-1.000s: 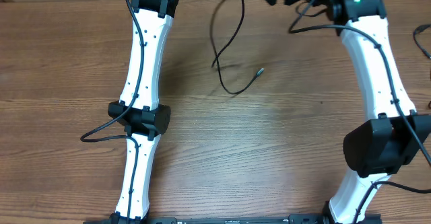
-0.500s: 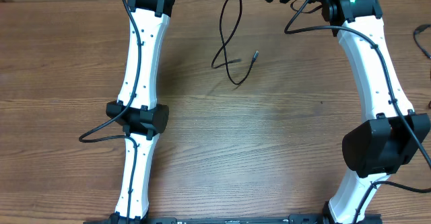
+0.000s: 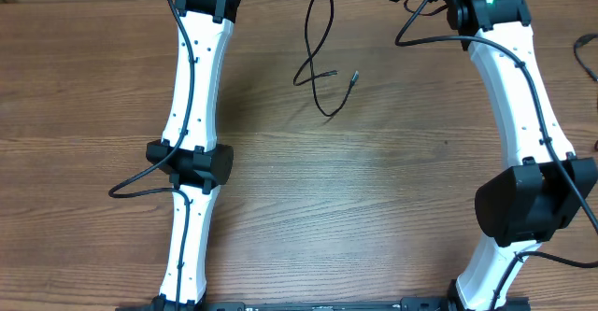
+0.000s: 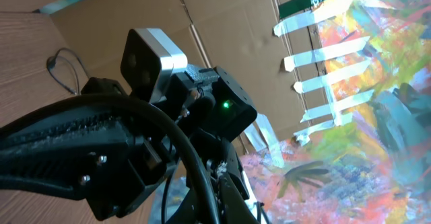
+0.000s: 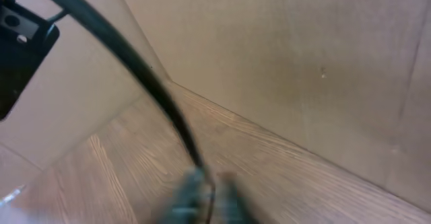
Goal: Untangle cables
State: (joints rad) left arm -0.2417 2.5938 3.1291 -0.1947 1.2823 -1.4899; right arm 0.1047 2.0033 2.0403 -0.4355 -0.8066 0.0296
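Right gripper point(image 5: 209, 200) shows only as two blurred pale fingertips at the bottom edge of its wrist view, slightly open around one of the cables point(image 5: 145, 76), a black strand that runs from the upper left corner down between the tips. Left gripper point(image 4: 135, 150) is a dark mass filling the lower left of its own view, with a thick black cord point(image 4: 185, 163) crossing in front; it is shut. Just past it sits the right arm's wrist point(image 4: 222, 109), a green light lit on its housing. From overhead both grippers lie beyond the top edge. The cables come down from there between the left arm point(image 3: 196, 77) and the right arm point(image 3: 523, 96), ending in a loose loop on the wooden worktop point(image 3: 374, 190), well apart from either arm. A small plug tip point(image 3: 355, 75) lies beside the loop. Farthest back stand a cardboard wall point(image 5: 303, 49) and a brightly painted sheet point(image 4: 363, 116) crossed by white tape strips.
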